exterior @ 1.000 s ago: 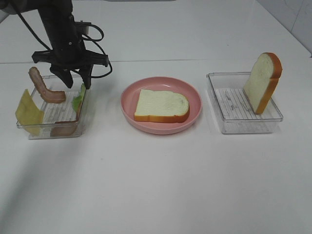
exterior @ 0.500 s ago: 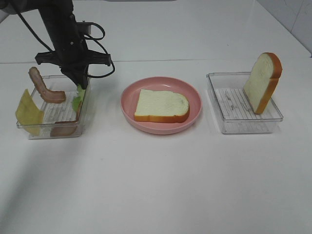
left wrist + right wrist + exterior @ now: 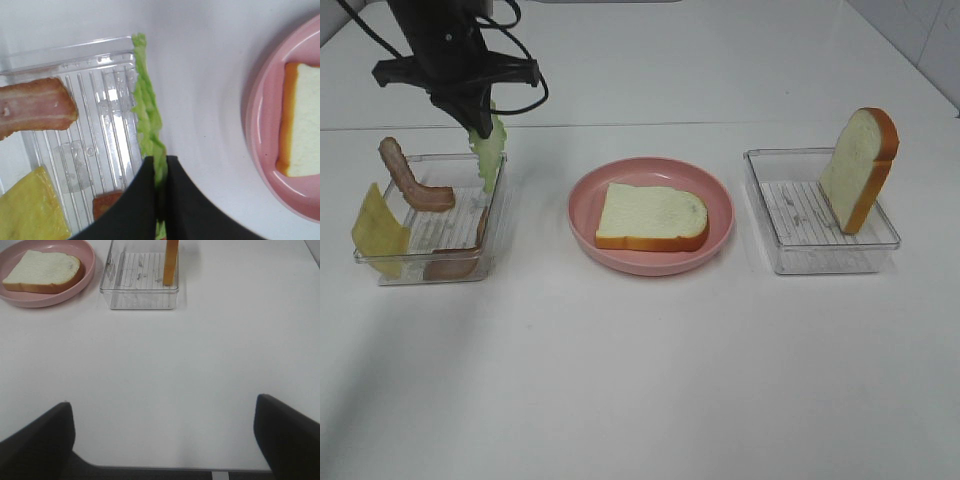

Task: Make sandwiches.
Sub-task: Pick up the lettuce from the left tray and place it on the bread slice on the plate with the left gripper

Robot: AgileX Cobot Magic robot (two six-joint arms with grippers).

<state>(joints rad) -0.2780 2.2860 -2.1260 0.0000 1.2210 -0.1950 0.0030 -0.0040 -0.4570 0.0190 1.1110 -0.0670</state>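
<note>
Now: build barely begun, one bread slice (image 3: 652, 215) flat on pink plate (image 3: 582, 228), tabletop centre. Lettuce leaf (image 3: 488, 152) hangs from left gripper (image 3: 475, 120), clamped shut on its top, over plate-side wall of left tray (image 3: 420, 272) holding bacon (image 3: 408, 180), cheese (image 3: 378, 232). Second slice (image 3: 860, 168) upright in right tray (image 3: 800, 258). Right gripper (image 3: 162, 437) wide open, empty. Step: lettuce layer. Next, likely: carry leaf over plate, lay flat on slice, release.

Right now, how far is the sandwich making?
Done: one bread slice lies on the pink plate. In hand: the left gripper is shut on the lettuce, hanging above the left tray. Left: lettuce, bacon and cheese onto that slice, then the second bread slice leaning in the right tray. The right gripper is open.
</note>
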